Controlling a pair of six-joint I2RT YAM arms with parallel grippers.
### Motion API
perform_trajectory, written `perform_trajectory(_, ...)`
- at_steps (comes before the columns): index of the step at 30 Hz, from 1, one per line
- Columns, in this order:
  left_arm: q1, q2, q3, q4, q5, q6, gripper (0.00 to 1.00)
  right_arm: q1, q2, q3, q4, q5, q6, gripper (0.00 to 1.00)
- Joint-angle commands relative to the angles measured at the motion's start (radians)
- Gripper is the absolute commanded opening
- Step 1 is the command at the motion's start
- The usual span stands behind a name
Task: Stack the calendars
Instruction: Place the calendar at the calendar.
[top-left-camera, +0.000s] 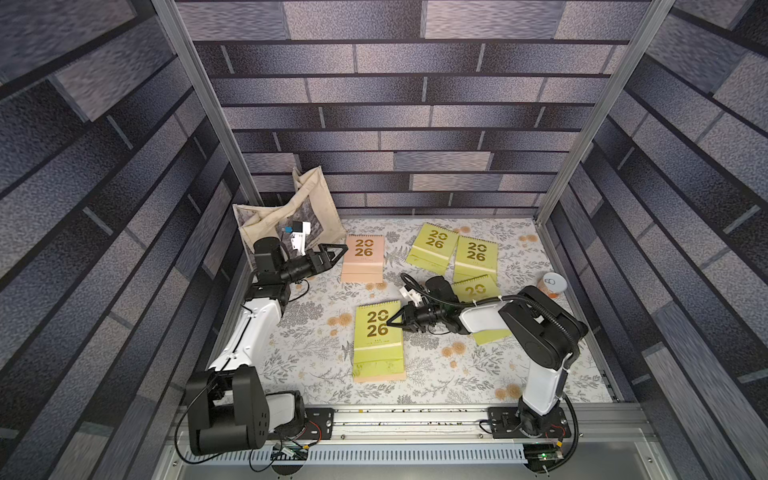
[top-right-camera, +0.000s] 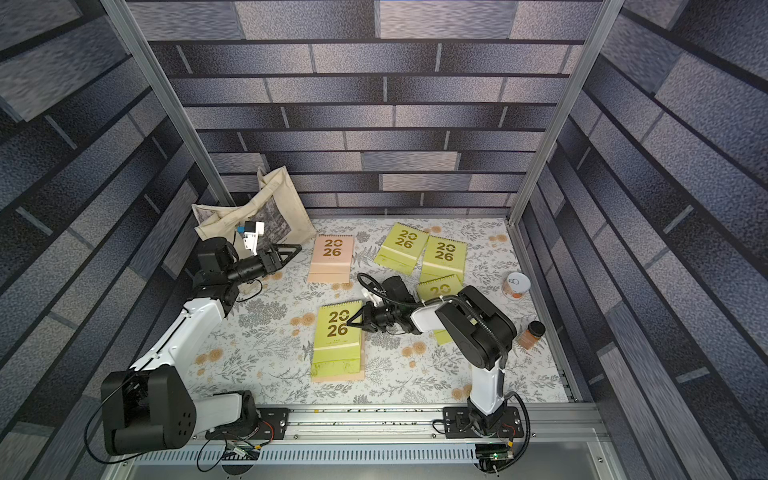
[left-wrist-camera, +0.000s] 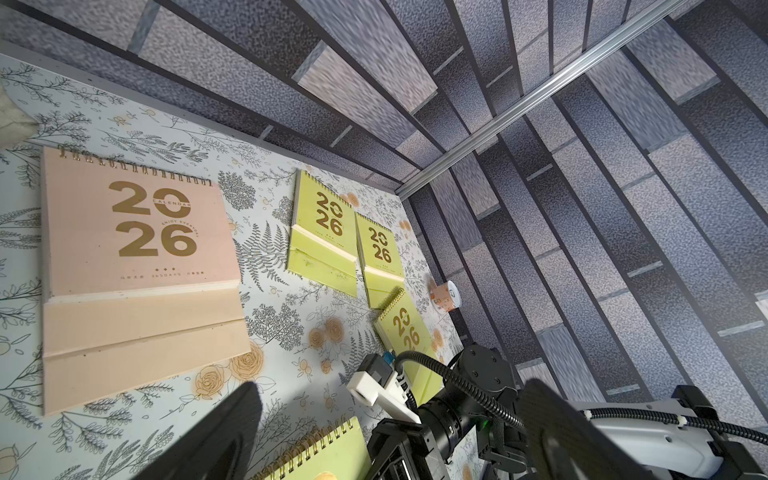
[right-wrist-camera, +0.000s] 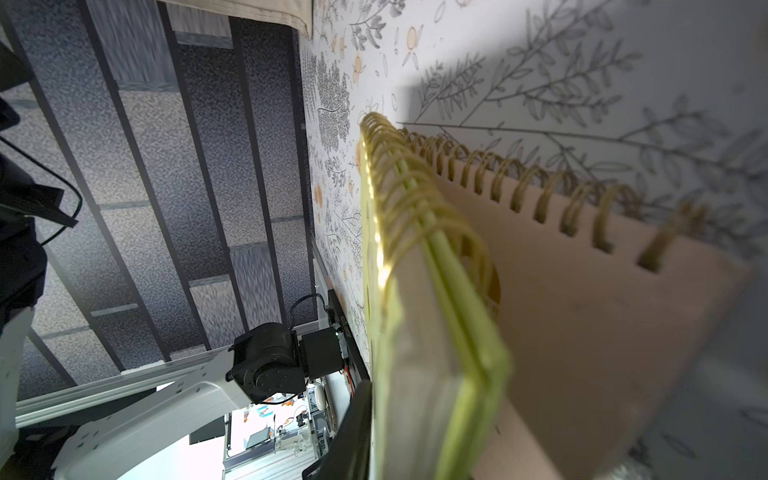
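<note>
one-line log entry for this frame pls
stack: green calendar on pink calendar | right claw: at green's edge, grip unclear | left claw: open, beside lone pink | unstacked: three greens, back right

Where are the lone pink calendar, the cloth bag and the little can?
lone pink calendar (top-left-camera: 363, 259): in a top view, cover below the digits.
cloth bag (top-left-camera: 316, 195): in a top view, upright cream panel.
little can (top-left-camera: 553, 281): in a top view, white lid.

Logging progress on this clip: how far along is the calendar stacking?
Done: one green calendar lies on a pink calendar, a stack of two. In hand: the right gripper is at that green one's edge; whether it grips is unclear. The open left gripper hovers beside the second pink calendar. Left: that one and three loose green calendars.
</note>
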Motion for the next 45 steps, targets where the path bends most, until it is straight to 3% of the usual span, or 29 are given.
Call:
perform_trajectory(1,0.006,0.003,-0.011,0.027,0.023,-0.014,1.00,0.008,-0.014,0.020,-0.066,0.017,-0.036,0.31)
perform_trajectory(11,0.006,0.007,-0.008,0.038,0.027,-0.024,1.00,0.008,-0.062,0.078,-0.282,0.069,-0.163,0.35)
perform_trajectory(30,0.006,0.010,-0.012,0.040,0.025,-0.026,1.00,0.008,-0.094,0.150,-0.483,0.158,-0.273,0.51)
perform_trajectory(37,0.006,0.009,-0.013,0.037,0.025,-0.025,1.00,0.008,-0.099,0.180,-0.553,0.195,-0.302,0.51)
perform_trajectory(45,0.006,0.011,-0.010,0.023,0.012,-0.020,1.00,0.008,-0.130,0.203,-0.699,0.307,-0.367,0.57)
